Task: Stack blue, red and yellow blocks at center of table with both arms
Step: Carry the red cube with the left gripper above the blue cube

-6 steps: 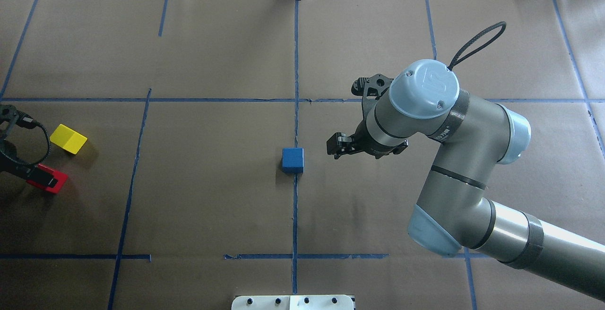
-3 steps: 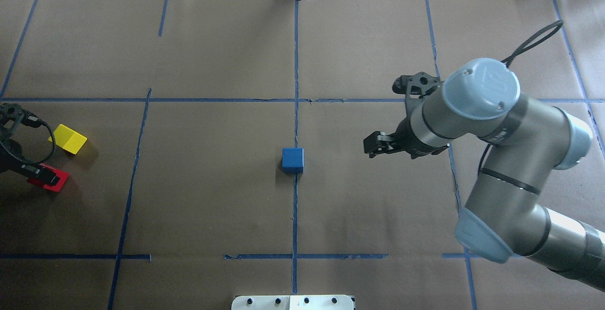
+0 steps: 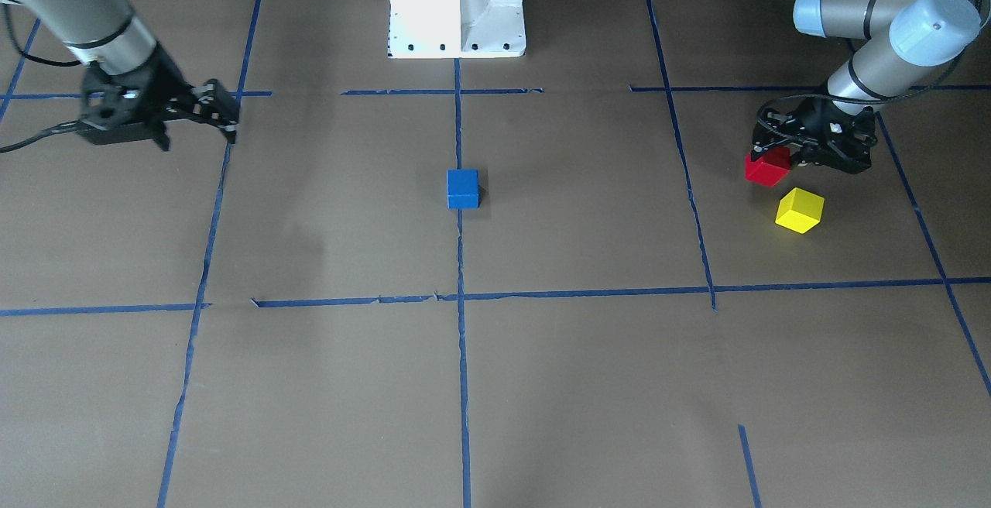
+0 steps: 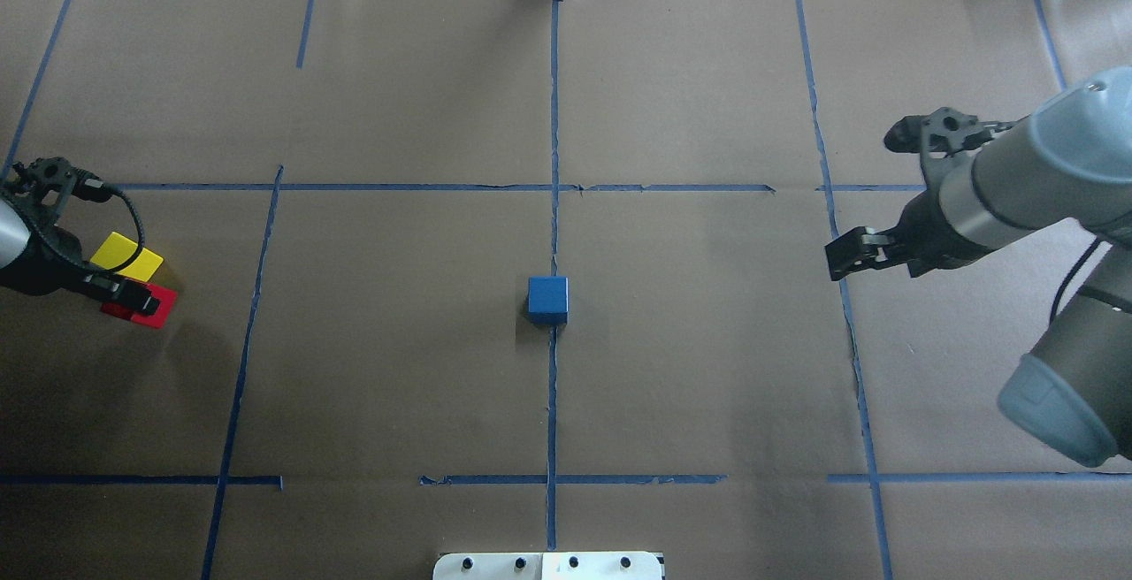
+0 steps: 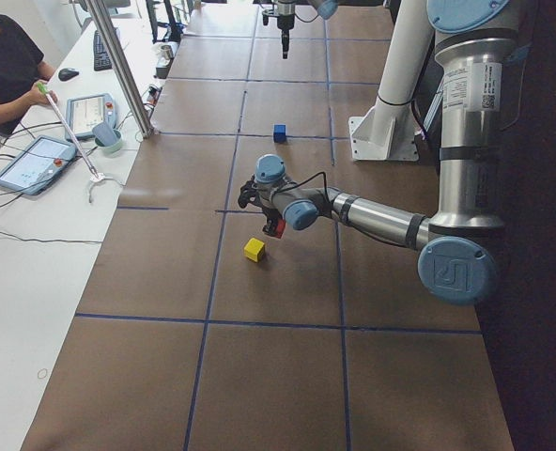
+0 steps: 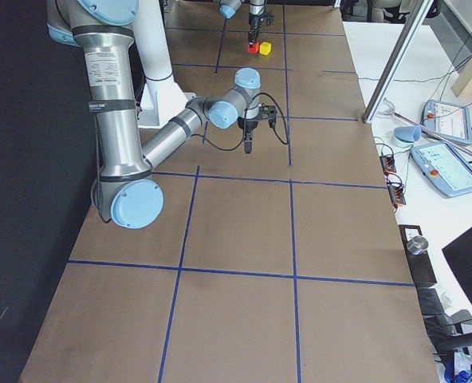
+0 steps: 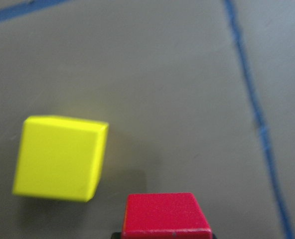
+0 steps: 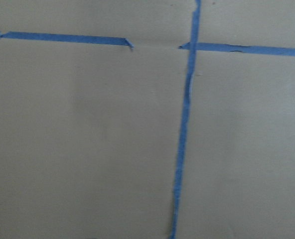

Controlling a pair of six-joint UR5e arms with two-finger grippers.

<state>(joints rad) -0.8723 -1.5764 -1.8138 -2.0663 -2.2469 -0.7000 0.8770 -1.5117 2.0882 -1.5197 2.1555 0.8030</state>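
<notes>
Swung the right gripper (image 4: 836,260), jaws seemingly apart, well clear of the blue block (image 4: 547,299) at centre; carried the red block (image 4: 149,315), clamped in the left gripper (image 4: 133,299), close beside the yellow block (image 4: 124,255); risked clipping yellow, or knocking blue through skewed placement.

We take this for a robotics lab. The long table (image 4: 398,103) is covered in brown paper and marked into a grid with blue tape (image 4: 553,120). Grey industrial robot arms (image 5: 461,141) reach over it beside a white pedestal (image 3: 458,5). In the upper left of the exterior left view, an operator (image 5: 6,56) sits at a white bench holding a touchscreen pendant (image 5: 34,162), a keyboard (image 5: 102,47) and a mouse (image 5: 68,73), near an aluminium post (image 5: 123,66).
</notes>
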